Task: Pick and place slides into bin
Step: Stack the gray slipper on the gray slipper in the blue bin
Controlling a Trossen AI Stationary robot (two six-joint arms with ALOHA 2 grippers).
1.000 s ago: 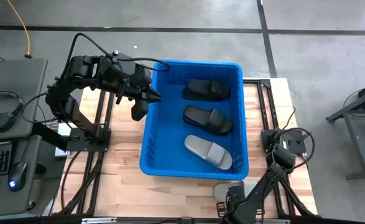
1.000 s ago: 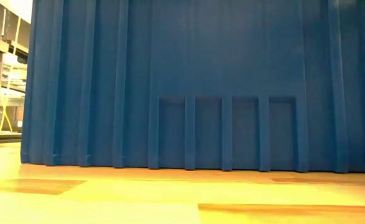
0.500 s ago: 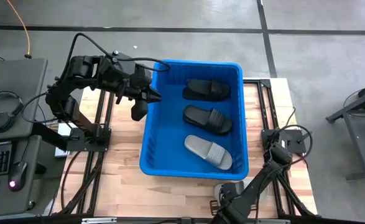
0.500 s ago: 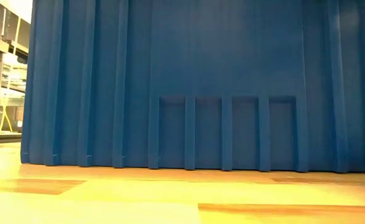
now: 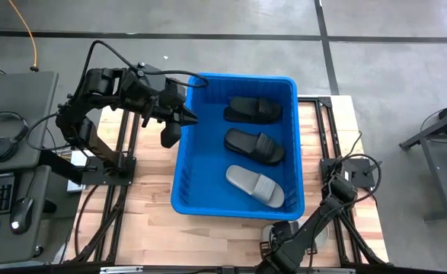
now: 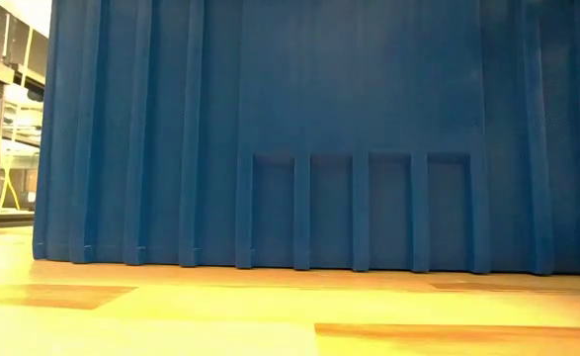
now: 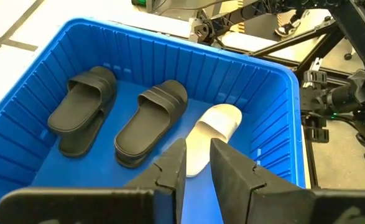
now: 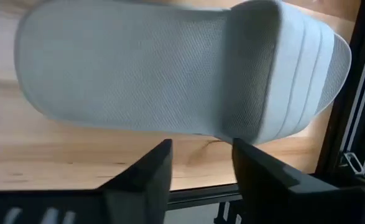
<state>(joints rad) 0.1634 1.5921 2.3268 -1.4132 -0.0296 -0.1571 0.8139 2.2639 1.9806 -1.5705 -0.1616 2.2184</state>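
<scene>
The blue bin (image 5: 182, 173) stands mid-table and fills the low view (image 6: 319, 129). On its floor lie two stacked pairs of black slides (image 5: 252, 109) (image 5: 255, 144) and a grey slide (image 5: 255, 186). A light grey slide (image 5: 285, 227) (image 8: 170, 68) lies sole-down on the wood in front of the bin's near right corner. My right gripper (image 8: 201, 149) (image 5: 272, 242) hangs open just above that slide's long side edge, near the strap (image 8: 281, 68), with nothing between its fingers. My left gripper (image 7: 198, 158) (image 5: 186, 118) waits high over the bin's far left rim, empty, with a narrow gap between its fingers.
The bin's near wall (image 5: 238, 207) stands close behind the slide on the table. The table's near edge and dark frame rails (image 8: 356, 124) run right beside that slide. A desk with a keyboard and headphones (image 5: 2, 137) stands left of the table.
My right gripper has crept a little toward the table's left along the near edge and now covers more of the light grey slide, which has stayed where it was.
</scene>
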